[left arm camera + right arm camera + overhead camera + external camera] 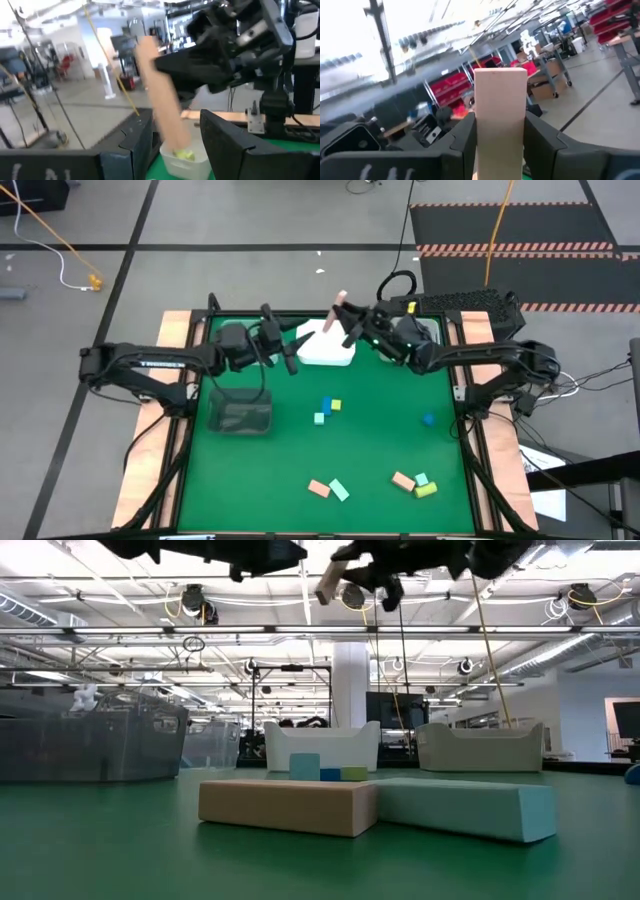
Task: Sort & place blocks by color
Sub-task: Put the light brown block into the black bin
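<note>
My right gripper (350, 321) is shut on a salmon pink bar (341, 302) above the far side of the white bin (326, 348). The bar also shows in the left wrist view (161, 95) and high in the low view (328, 582). A yellow-green block (183, 155) lies in the bin right of the white one. My left gripper (287, 352) is open and empty just left of the white bin. Loose blocks lie on the green mat: blue (326, 404), yellow-green (336, 406) and mint (320, 418) at the middle, and one blue (428, 419) at the right. My right gripper pinches the salmon bar between its two fingers, on two opposite long faces (500, 145). The bar lies across the fingers, and its ends stick out on either side of them. It is lifted clear and tilted over the white bin.
A clear bin (241, 416) stands on the mat's left part. Near the front edge lie a salmon block (319, 488) with a mint one (339, 490), and a salmon (403, 480), a mint (421, 478) and a yellow-green block (426, 490).
</note>
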`<state>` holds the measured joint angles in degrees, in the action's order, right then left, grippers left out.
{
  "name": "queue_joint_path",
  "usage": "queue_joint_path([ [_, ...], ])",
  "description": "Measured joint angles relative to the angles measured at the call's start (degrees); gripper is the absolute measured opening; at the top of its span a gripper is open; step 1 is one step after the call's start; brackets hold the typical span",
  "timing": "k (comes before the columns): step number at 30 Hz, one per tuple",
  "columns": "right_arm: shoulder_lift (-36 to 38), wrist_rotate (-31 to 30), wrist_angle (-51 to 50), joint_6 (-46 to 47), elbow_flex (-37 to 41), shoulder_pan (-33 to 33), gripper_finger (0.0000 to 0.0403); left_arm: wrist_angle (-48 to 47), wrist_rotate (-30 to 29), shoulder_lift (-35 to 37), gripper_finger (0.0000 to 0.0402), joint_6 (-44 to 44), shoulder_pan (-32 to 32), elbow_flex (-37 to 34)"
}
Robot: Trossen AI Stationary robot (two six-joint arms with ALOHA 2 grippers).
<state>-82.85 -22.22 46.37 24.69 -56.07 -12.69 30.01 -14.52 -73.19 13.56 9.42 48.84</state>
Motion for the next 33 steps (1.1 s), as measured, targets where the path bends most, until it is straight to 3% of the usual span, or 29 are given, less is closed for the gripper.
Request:
queue_joint_path([
  [6, -2.96, 2.97, -9.80, -5.25, -8.70, 0.02, 0.0109, 6.33, -12.66, -2.36, 0.0166, 3.96, -1.67, -0.02],
  [17, -4.31, 3.14, -9.23, -10.86, -11.08, 0.02, 0.0109, 6.68, -12.50, -2.36, 0.0166, 3.30, -2.04, -0.02],
  [25, -5.25, 7.58, -6.71, -10.44, -11.08, 0.16, 0.0109, 7.03, -8.13, -2.36, 0.0166, 2.93, -1.06, -0.02],
  [33, -5.74, 11.54, -4.35, -11.13, -11.10, 1.06, 0.0109, 6.32, -7.32, -2.60, 0.0166, 2.85, 0.23, 0.00],
])
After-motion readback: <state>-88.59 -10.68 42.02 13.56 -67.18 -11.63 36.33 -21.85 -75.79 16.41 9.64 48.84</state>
